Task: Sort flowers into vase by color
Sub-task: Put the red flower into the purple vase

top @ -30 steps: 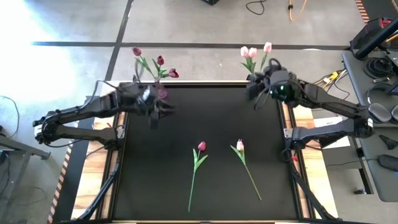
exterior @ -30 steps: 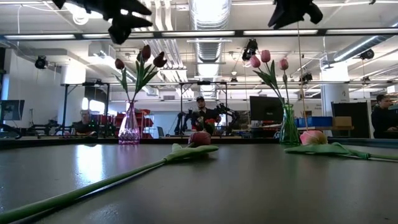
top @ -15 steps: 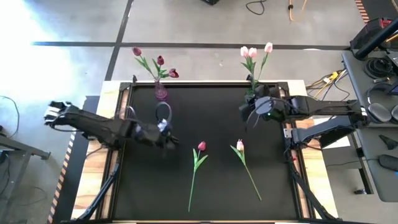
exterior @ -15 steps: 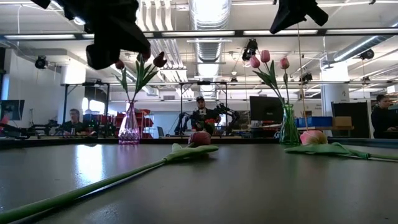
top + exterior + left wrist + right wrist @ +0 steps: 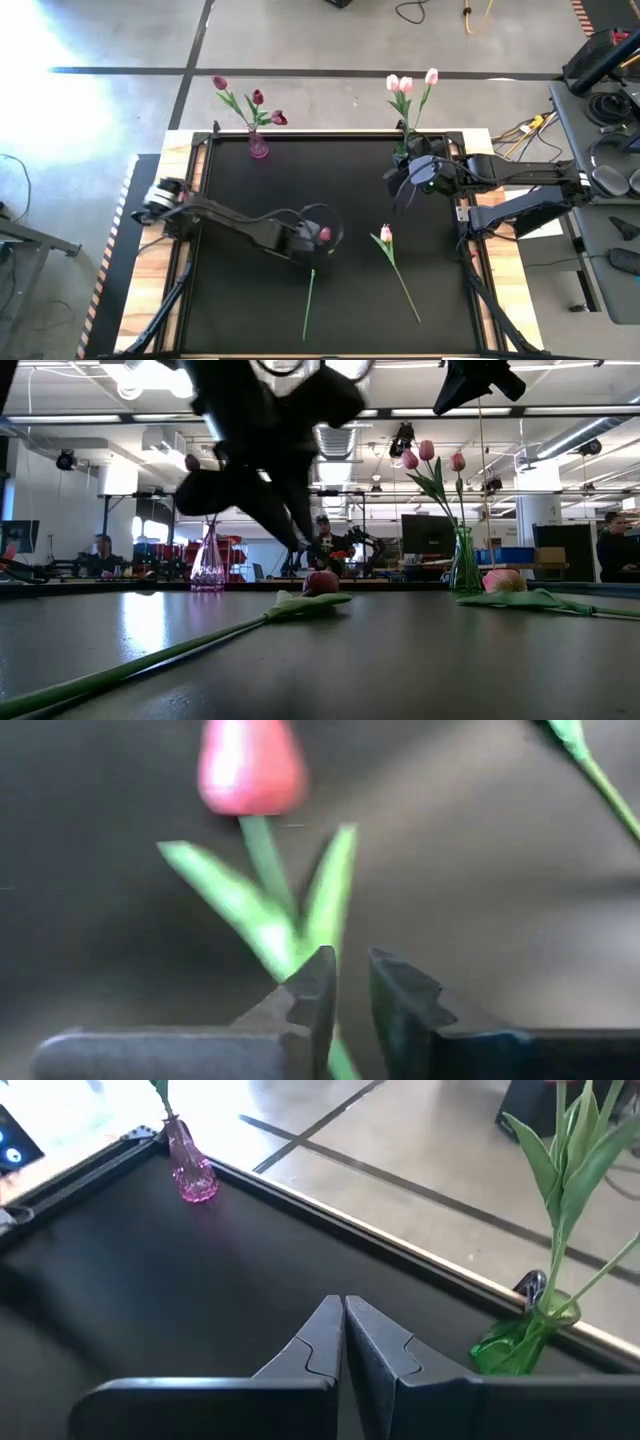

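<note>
A magenta tulip [image 5: 324,234] lies flat mid-table with its stem running toward the near edge; its head [image 5: 250,765] and leaves fill the left wrist view. My left gripper [image 5: 312,243] hovers over it, slanting down, fingers [image 5: 352,982] open by a narrow gap above the stem just below the leaves. A pale pink tulip [image 5: 386,234] lies to its right. The pink vase [image 5: 258,148] holds three magenta tulips, the green vase [image 5: 520,1335] three pale ones. My right gripper [image 5: 398,188] is shut, in the air near the green vase.
Both vases stand at the table's far edge, the pink one [image 5: 208,565] on the left and the green one [image 5: 463,565] on the right. The magenta tulip's stem [image 5: 600,780] lies close to my left gripper. People sit and stand in the room beyond the table.
My left arm has swept from the pink vase at the far left toward the table's middle and near side, and dropped low over the lying magenta tulip. My right gripper pulled back from the green vase toward the near side, then held still.
</note>
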`<state>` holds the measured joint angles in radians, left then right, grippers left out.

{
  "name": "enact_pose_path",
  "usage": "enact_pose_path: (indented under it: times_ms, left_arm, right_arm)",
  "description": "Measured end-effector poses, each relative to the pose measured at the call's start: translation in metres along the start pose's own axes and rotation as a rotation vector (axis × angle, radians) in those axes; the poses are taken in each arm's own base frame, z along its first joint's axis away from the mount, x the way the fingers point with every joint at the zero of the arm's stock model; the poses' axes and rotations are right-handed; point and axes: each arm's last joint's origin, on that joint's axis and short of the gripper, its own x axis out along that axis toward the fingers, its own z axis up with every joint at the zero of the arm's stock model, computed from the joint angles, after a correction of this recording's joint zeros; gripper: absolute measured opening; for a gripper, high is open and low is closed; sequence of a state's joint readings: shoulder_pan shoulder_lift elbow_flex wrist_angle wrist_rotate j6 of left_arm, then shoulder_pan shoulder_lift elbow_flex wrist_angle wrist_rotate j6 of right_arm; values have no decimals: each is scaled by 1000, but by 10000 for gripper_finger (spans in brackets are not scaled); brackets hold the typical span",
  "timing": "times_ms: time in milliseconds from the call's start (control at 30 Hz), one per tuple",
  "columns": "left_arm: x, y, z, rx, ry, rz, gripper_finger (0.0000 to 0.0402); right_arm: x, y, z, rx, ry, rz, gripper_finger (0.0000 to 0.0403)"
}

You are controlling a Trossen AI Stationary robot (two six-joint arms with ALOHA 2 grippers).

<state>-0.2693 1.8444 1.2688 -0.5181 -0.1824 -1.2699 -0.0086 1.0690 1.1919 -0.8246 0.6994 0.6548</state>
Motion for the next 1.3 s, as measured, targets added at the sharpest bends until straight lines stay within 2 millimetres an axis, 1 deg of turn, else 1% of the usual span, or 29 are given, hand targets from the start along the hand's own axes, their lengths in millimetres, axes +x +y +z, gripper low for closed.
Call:
enact_pose_path:
  times_ms: [67,100,167,300,400,500,633,767,900,1000,1100,1133,1300]
  left_arm:
    - [11,-13,4,-15,10,7,73]
    - [16,-16,6,-30,15,31,86]
    - [24,-18,11,-54,32,106,114]
    - [30,-14,19,-72,92,237,161]
    - [36,-13,25,-92,106,238,178]
    - [41,-12,31,-105,93,211,179]
    - [49,-6,36,-112,91,231,165]
    - [56,-5,35,-108,98,233,140]
    - [61,-4,34,-93,104,238,106]
    - [60,-3,34,-59,109,246,70]
    - [54,-4,37,-9,73,242,21]
    - [50,-5,38,5,51,240,12]
    - [17,-8,48,56,-78,250,4]
  right_arm:
    - [-1,0,0,-16,0,4,9]
    - [-2,-1,0,-16,4,14,9]
    - [-4,-2,1,-19,10,35,9]
    - [-9,-4,5,-46,-4,56,9]
    - [-14,-7,7,-40,-21,68,9]
    - [-18,-10,9,-41,-36,77,9]
    - [-21,-13,10,-47,-48,87,9]
    - [-24,-14,11,-53,-58,92,9]
    - [-25,-15,12,-55,-62,95,9]
    - [-26,-16,12,-61,-63,95,9]
    - [-26,-16,12,-60,-64,95,9]
    - [-26,-16,12,-60,-64,95,9]
    - [-26,-17,13,-54,-80,80,9]
